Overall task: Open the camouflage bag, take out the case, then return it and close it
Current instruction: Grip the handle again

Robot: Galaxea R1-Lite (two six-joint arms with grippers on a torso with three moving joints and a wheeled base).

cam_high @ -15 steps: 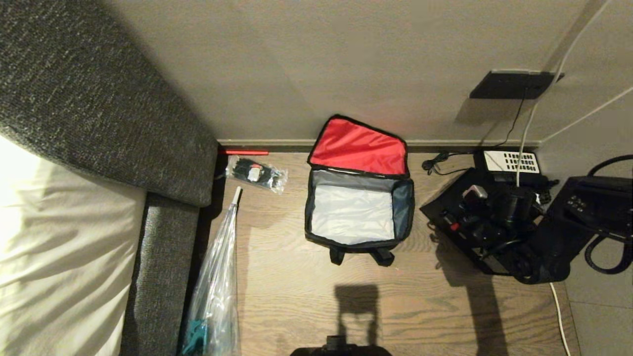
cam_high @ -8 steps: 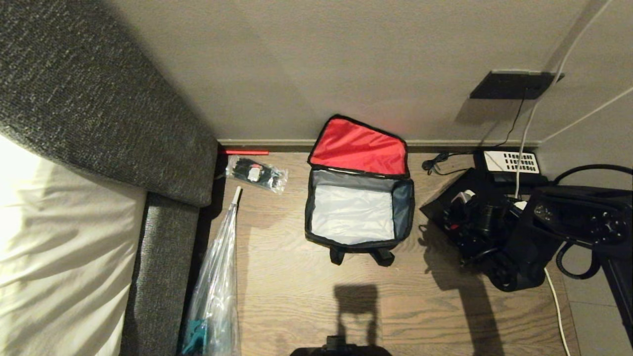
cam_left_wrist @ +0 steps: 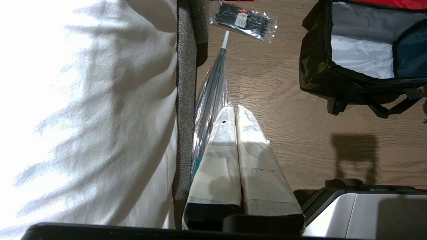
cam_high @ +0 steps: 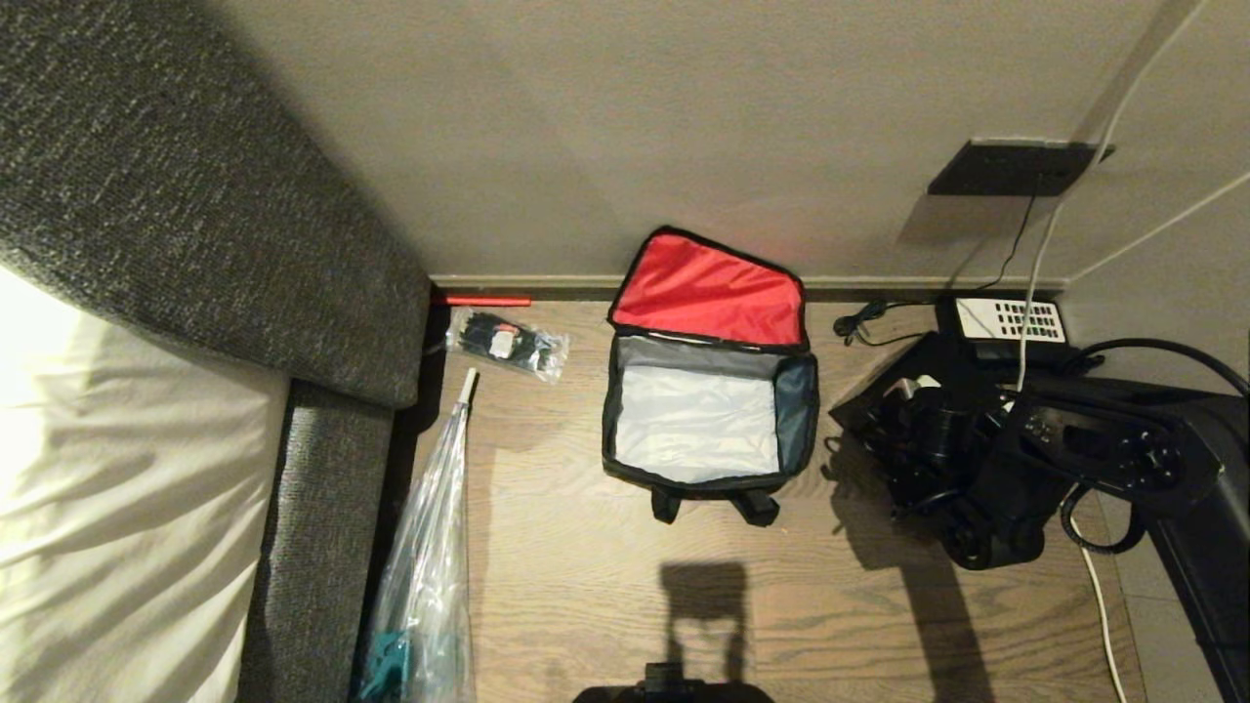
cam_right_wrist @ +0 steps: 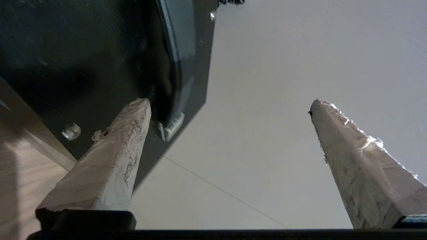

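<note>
Right end effector [cam_right_wrist: 230,103], spread wide and empty beside the flat glossy black hard case [cam_right_wrist: 100,50] (handle unseen), could shove it off instead of gripping

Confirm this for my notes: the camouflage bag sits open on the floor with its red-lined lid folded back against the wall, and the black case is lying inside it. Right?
Not quite. The camouflage bag is open on the floor with its red-lined lid back against the wall, but the head view shows it empty, only pale lining inside. The case lies outside, on the floor to the robot's right of the bag, partly hidden under the right arm.
</note>
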